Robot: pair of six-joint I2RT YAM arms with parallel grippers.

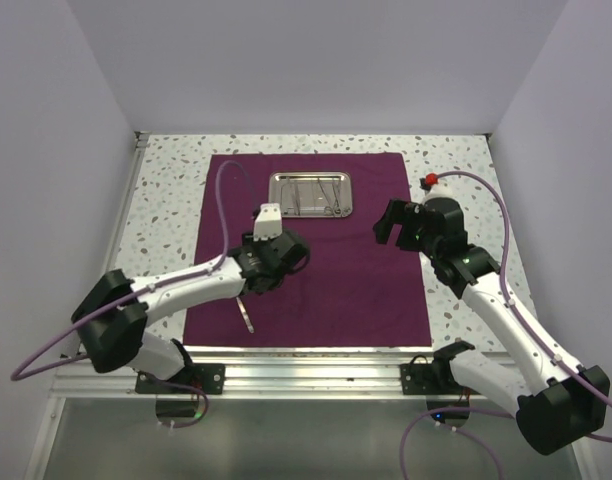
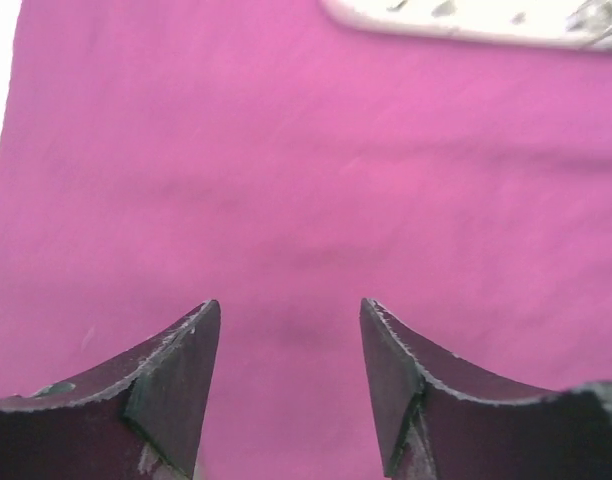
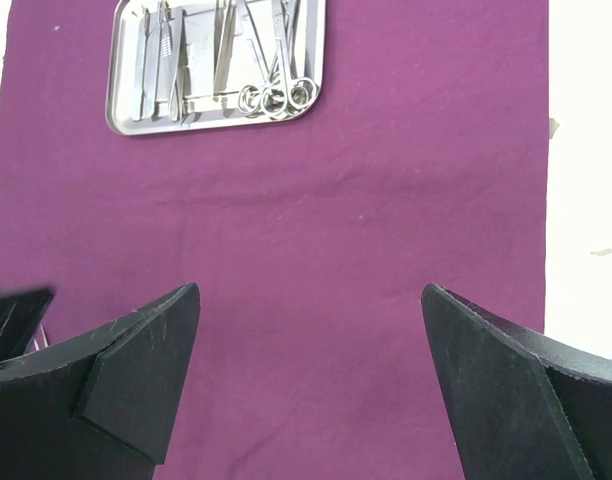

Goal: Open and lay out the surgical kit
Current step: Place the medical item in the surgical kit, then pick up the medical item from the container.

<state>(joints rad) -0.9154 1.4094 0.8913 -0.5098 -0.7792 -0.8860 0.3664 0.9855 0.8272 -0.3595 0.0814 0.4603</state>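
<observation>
The maroon cloth [image 1: 366,280] lies spread flat on the table. The steel tray [image 1: 310,214] sits at its far middle and holds several slim steel tools, with ring-handled scissors [image 3: 276,97] at one end. One slim steel tool [image 1: 246,313] lies on the cloth near the front left. My left gripper [image 1: 282,252] is open and empty, low over bare cloth [image 2: 286,180], with the tray's edge [image 2: 466,25] ahead. My right gripper [image 1: 391,222] is wide open and empty, above the cloth's right part [image 3: 316,230] and facing the tray [image 3: 114,100].
Speckled white tabletop [image 1: 466,170] borders the cloth at the back, left and right. A small red-capped item [image 1: 429,180] shows at the back right by the right arm's cable. White walls enclose the table on three sides. A metal rail [image 1: 306,375] runs along the near edge.
</observation>
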